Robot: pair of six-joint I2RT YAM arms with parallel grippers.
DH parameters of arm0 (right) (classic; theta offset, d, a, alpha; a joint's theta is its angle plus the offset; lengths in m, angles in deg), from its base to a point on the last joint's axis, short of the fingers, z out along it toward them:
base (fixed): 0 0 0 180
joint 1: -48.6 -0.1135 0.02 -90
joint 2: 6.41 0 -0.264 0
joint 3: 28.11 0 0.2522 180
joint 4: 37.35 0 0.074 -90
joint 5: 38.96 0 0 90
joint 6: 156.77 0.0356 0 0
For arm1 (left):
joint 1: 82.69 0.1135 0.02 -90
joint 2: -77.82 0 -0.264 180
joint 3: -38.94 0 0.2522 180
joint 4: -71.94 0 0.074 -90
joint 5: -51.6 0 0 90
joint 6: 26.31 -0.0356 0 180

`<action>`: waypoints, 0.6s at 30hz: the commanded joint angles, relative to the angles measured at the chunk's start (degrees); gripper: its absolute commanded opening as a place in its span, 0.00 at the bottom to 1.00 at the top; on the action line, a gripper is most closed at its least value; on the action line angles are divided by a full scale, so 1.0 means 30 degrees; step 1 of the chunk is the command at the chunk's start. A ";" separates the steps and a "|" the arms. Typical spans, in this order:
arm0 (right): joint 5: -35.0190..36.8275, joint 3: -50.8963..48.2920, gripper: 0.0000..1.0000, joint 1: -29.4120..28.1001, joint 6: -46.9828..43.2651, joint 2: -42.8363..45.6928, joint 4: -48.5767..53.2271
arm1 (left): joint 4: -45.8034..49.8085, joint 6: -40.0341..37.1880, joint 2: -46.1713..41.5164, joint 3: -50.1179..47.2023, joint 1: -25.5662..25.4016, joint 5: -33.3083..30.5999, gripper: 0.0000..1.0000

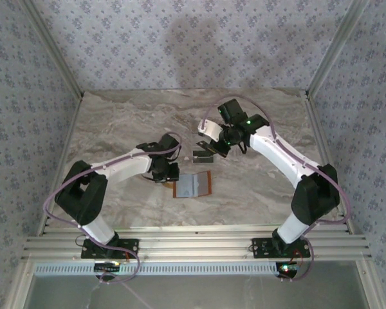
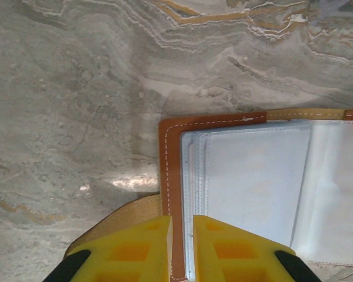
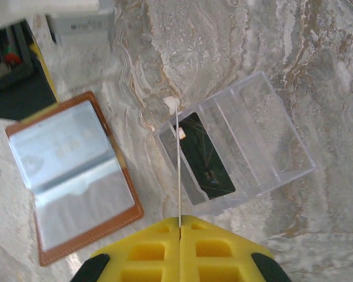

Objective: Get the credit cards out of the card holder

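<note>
Tabletop with a grey marbled pattern, seen from above, with two robot arms mounted at its near edge. Closest to the arms, slightly left of centre, the card holder lies open and flat. It has a tan-brown leather border around pale grey-blue inner sleeves. The left gripper is nearly closed, its yellow fingers apart over the holder's stitched left edge and pressing it against the table.

Just beyond the holder, the right gripper has its yellow jaws fully together on a dark card. The card is so thin that it shows edge-on as a single line pointing away from the fingers. Under and past that card is a clear plastic tray with ridged dividers. A dark card lies flat in its left section.
</note>
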 commanded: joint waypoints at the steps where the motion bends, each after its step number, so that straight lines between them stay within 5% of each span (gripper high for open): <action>1: 0.0507 0.1064 0.00 0.0036 -0.3323 -0.0594 0.1278 | 0.0086 -0.0100 -0.0700 -0.0250 0.0207 0.0263 0.18; 18: 0.1354 0.6907 0.00 0.0070 -0.7883 -0.5085 0.5022 | -0.0289 -0.0001 -0.0735 -0.0906 0.0620 0.0565 0.18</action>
